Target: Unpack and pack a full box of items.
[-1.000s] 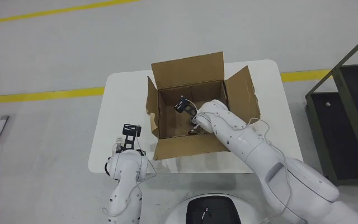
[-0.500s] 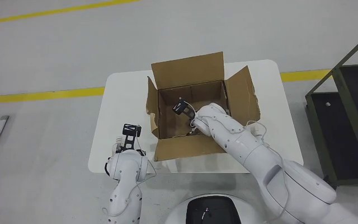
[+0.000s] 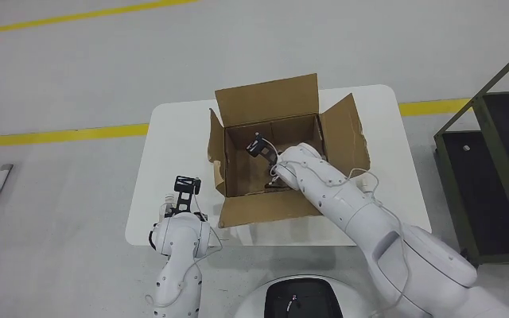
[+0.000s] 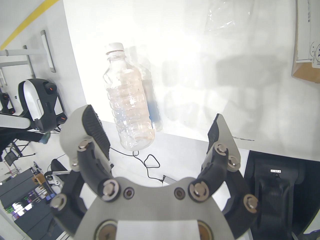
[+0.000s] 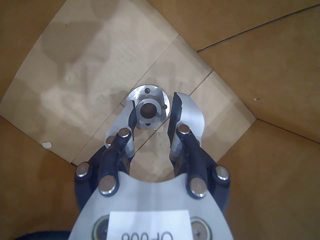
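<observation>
An open cardboard box (image 3: 270, 99) stands on the white table (image 3: 171, 143). My right arm reaches down into it. On the box floor (image 5: 82, 76) lies a round metal flange (image 5: 149, 95) with a centre bore. My right gripper (image 5: 152, 111) has its fingers narrowed to the flange's width, one pad on each side of the rim. My left gripper (image 4: 153, 118) hangs open over the table's front left corner (image 3: 188, 184), holding nothing. A clear plastic bottle (image 4: 128, 106) lies on its side near the table edge, just beyond the left gripper's fingers.
A crumpled clear plastic bag (image 4: 225, 8) lies on the table between the bottle and the box's outer wall (image 4: 306, 26). Four flaps stand out around the box. A dark rack (image 3: 477, 159) stands on the floor beside the table.
The right wrist has shifted slightly inside the box. The left arm has kept still.
</observation>
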`<action>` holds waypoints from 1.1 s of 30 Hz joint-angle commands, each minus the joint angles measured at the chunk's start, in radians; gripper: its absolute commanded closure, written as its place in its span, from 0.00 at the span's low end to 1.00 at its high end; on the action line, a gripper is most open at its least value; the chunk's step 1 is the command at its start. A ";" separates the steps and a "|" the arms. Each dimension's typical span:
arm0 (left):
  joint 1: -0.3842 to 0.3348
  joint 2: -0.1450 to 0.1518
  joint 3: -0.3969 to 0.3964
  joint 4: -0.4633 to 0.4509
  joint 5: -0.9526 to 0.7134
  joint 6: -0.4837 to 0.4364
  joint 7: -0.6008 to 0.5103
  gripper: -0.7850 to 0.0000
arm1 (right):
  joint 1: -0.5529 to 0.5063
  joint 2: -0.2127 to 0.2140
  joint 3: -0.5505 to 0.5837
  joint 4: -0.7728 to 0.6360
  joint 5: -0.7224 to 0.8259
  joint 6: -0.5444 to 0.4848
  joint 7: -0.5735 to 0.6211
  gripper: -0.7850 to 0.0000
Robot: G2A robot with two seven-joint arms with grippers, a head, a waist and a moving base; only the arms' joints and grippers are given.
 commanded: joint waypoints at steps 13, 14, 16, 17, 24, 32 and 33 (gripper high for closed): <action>0.000 0.000 0.000 0.000 0.000 0.000 0.000 0.00 | -0.002 -0.022 0.002 0.046 0.004 -0.015 -0.029 0.67; 0.000 0.000 0.000 0.000 0.000 0.000 0.000 0.00 | 0.000 -0.023 0.003 0.050 0.004 -0.014 -0.031 0.68; 0.000 0.000 0.000 0.000 0.000 0.000 0.000 0.00 | 0.003 -0.025 0.004 0.058 0.003 -0.014 -0.034 0.71; 0.000 0.000 0.000 0.000 0.000 0.000 0.000 0.00 | 0.004 -0.026 0.005 0.061 0.003 -0.013 -0.035 0.72; 0.000 0.000 0.000 0.000 0.000 0.000 0.000 0.00 | 0.011 -0.034 0.008 0.081 0.001 -0.017 -0.041 0.95; 0.000 0.000 0.000 0.000 0.000 0.000 0.000 0.00 | 0.025 -0.039 0.018 0.094 0.002 -0.013 -0.052 1.00; 0.000 0.000 0.000 0.000 0.000 0.000 0.000 0.00 | 0.028 -0.038 0.020 0.095 0.002 -0.013 -0.052 1.00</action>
